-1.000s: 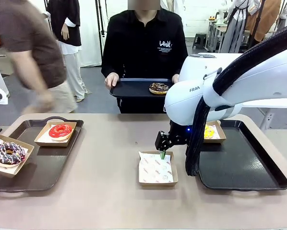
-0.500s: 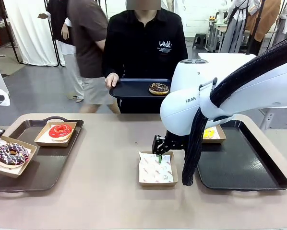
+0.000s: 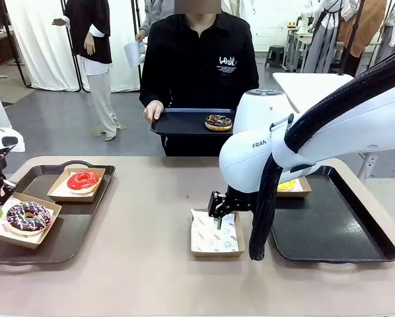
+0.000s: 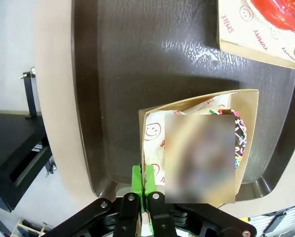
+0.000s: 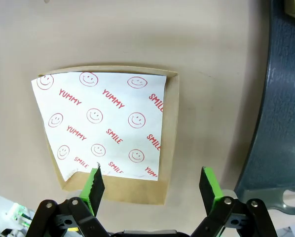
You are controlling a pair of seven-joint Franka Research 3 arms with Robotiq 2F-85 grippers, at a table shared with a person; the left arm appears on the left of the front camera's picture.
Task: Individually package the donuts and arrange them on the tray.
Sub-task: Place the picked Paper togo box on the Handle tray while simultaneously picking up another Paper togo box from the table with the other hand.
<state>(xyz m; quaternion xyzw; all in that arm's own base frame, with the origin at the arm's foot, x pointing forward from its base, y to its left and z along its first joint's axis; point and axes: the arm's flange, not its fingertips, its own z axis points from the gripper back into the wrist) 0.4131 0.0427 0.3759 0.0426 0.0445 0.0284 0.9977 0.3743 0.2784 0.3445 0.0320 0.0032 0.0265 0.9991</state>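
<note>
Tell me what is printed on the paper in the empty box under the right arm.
Red smiley faces and the words YUMMY and SMILE on white paper, clearest in the right wrist view.

Left tray (image 3: 92, 218): two boxed donuts (image 3: 83, 180). Empty box (image 3: 214, 232) mid-table, right tray (image 3: 343, 231) beside it, person's tray (image 3: 178, 122) behind

Red "YUMMY" and "SMILE" repeat across the paper liner (image 5: 104, 123) mid-frame; the white arm (image 3: 263, 148) at right centre reads "FRAN", the rest hidden.
</note>
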